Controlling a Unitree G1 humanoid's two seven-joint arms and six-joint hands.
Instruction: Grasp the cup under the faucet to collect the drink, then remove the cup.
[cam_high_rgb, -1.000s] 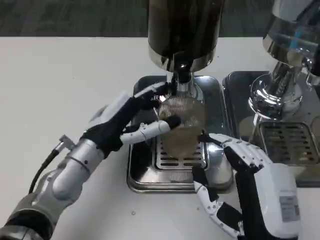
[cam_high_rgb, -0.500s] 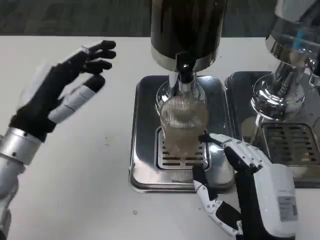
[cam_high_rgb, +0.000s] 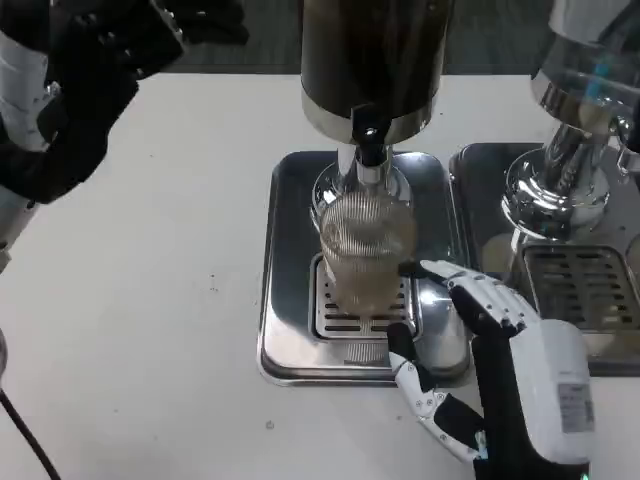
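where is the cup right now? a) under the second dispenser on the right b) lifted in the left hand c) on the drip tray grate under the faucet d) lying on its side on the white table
c: the ribbed cup stands upright on the drip tray grate, directly below the faucet, with the right hand beside it.

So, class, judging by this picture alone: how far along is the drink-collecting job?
Done: the ribbed cup stands on the drip tray under the faucet, pale liquid inside. In hand: the right hand sits beside the cup, fingertips near it; the left hand is raised away. Left: removing the cup.
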